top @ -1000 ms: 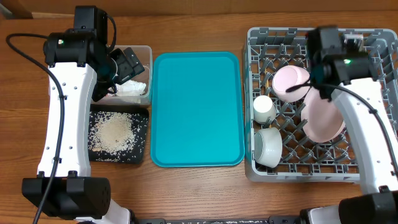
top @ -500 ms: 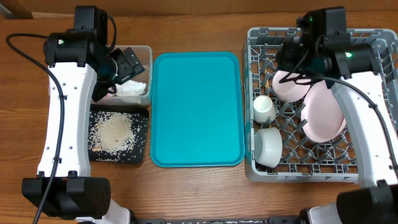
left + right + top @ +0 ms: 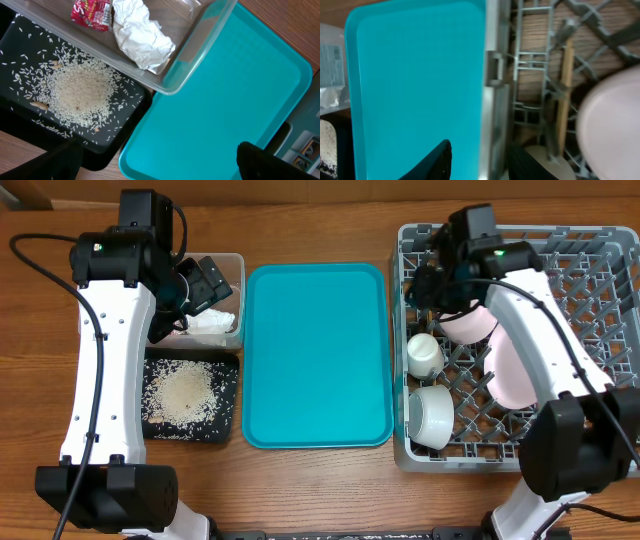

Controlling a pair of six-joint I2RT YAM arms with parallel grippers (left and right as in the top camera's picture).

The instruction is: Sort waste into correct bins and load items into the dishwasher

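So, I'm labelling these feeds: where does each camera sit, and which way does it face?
Overhead: above the table, facing straight down; left arm and right arm show.
Left wrist: over the clear tub, looking down; its dark fingers at the lower corners.
Right wrist: above the dish rack wall, looking down; its fingers at the bottom edge.
Shared: all three show the teal tray.

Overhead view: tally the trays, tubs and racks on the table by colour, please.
Clear tub: 1
Black tray: 1
Teal tray: 1
Grey dish rack: 1
Total: 4
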